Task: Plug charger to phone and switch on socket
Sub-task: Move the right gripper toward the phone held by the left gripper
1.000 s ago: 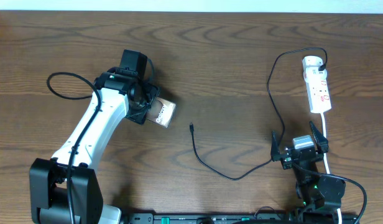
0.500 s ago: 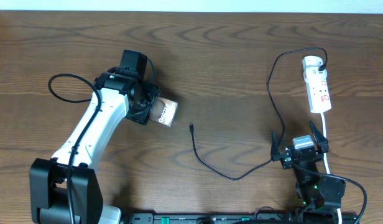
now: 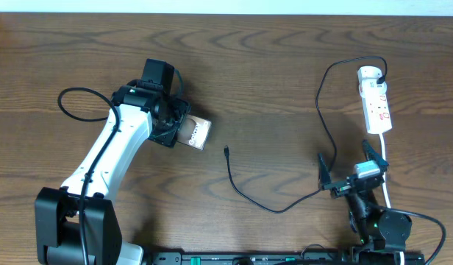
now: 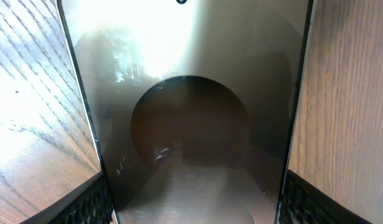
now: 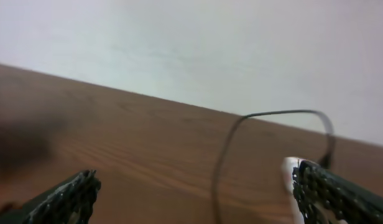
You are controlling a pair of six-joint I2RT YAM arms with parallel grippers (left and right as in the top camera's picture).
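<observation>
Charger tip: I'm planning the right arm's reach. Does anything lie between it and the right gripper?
Nothing visible except the charger's own cable, which loops across the table between the right gripper and the charger tip.

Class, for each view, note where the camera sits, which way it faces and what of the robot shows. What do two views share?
Overhead: above the table, facing straight down; shows both arms, left gripper and right gripper.
Left wrist: on the left arm, facing along its fingers at the phone clamped between them.
Right wrist: low, facing across the table to the wall; its open fingers show.
Shared: overhead and right wrist both show the charger.
</observation>
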